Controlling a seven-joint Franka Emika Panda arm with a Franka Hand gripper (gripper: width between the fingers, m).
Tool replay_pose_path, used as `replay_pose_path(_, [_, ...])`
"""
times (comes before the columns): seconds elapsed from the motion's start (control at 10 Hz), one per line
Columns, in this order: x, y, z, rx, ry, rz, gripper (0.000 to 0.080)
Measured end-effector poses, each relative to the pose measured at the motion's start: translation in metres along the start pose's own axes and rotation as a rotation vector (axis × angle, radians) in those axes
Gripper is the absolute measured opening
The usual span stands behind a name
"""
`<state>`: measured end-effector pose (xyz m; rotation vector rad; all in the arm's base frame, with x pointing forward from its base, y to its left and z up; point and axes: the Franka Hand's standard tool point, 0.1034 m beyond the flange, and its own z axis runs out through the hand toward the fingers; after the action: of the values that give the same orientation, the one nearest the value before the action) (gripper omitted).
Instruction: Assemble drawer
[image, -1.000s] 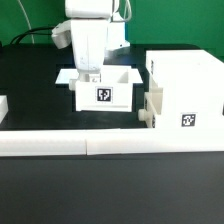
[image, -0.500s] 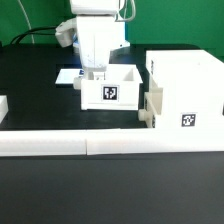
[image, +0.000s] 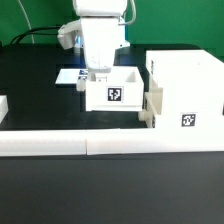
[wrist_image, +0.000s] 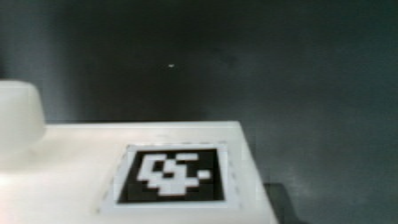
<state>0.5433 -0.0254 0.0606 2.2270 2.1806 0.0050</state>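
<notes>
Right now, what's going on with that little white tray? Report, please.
Hand down at the small tray's back wall, grip unclear. Tray beside the big housing. Nothing between them.

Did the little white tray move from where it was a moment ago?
Yes. The tray slid toward the exterior view's right, closing most of the gap to the big housing, which stayed put.

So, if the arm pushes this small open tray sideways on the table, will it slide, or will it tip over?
The small tray looks low and wide with a flat base, so it should probably slide rather than tip. Its thin white walls suggest stiff, light plastic. The tool reaches over its rim; pushing high on the wall might tilt it slightly.
</notes>
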Motion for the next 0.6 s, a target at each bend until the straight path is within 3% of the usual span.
replay_pose_path(0.6, [0.0011,-0.0002,-0.0004,0.011,-0.006,-0.007,0.0042])
